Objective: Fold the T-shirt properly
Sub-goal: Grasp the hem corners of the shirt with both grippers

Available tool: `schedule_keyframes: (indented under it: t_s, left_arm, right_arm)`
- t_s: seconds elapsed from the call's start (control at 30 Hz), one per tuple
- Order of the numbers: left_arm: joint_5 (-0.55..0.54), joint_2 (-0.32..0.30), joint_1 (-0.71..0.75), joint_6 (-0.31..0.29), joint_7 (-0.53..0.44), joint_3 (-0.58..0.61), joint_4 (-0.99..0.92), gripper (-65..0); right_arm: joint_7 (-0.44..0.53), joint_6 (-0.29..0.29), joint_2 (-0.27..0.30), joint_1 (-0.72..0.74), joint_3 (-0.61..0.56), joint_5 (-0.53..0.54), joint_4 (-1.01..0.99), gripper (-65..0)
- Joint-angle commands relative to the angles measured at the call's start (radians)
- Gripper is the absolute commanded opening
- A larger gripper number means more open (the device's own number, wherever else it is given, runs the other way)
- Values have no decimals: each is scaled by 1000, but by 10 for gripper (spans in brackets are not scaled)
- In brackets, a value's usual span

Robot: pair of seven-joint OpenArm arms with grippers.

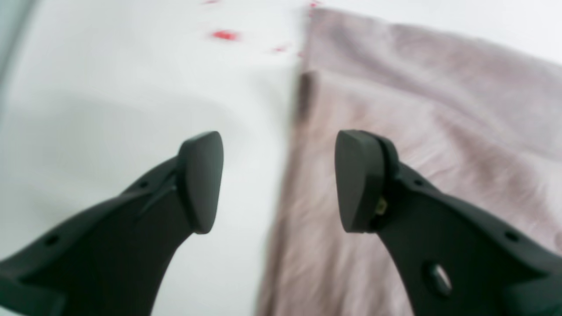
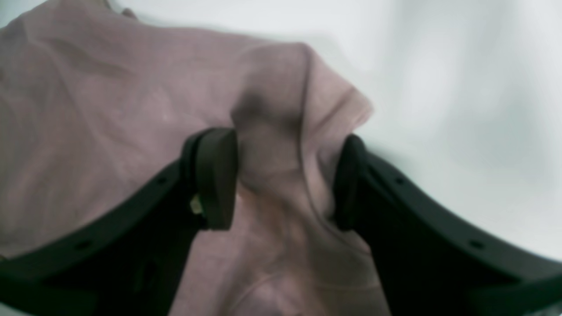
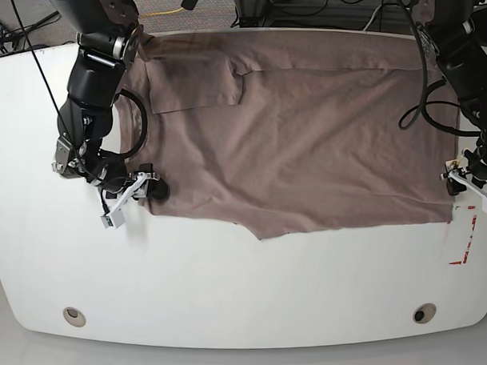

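Black pads of my right gripper [image 2: 281,180] fill the right wrist view, spread apart with a raised bunch of shirt [image 3: 306,132] between them, cloth touching both pads; not clenched yet, I judge it's about to pinch. Left gripper [image 1: 279,182] is also spread wide, holding nothing, straddling the shirt's straight edge: one pad over bare table [image 3: 231,287], the other over fabric. In the base view the shirt lies spread flat over the table's upper half, from about 10 o'clock to 3 o'clock, one sleeve already folded in near 11, right gripper at its 9 o'clock corner, left at its 4 o'clock corner. Fabric looks thin, soft, light, floppy; it wrinkles and bunches easily, so I'd expect it to drape and sag when lifted, no fragility. Best holds, I think: corners and hem edges, pinching both layers. Red tape marks [image 3: 463,243] on the table near 4 o'clock. No brand, label or readable writing anywhere.
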Motion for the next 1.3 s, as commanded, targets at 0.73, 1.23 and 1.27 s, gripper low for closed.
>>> schedule_keyframes:
  t_s: [0.73, 1.23, 1.27]
  left_arm:
    - [-7, -33, -59, 68, -235, 244, -295, -440]
    - [-15, -30, 20, 50, -250, 365, -90, -650]
    - [-15, -30, 33, 50, -233, 362, -62, -650]
  right_arm:
    - [4, 6, 5, 19, 0, 3, 19, -617]
    - [-48, 6, 6, -63, 1, 10, 212, -650]
    - [-64, 6, 6, -70, 3, 6, 232, -650]
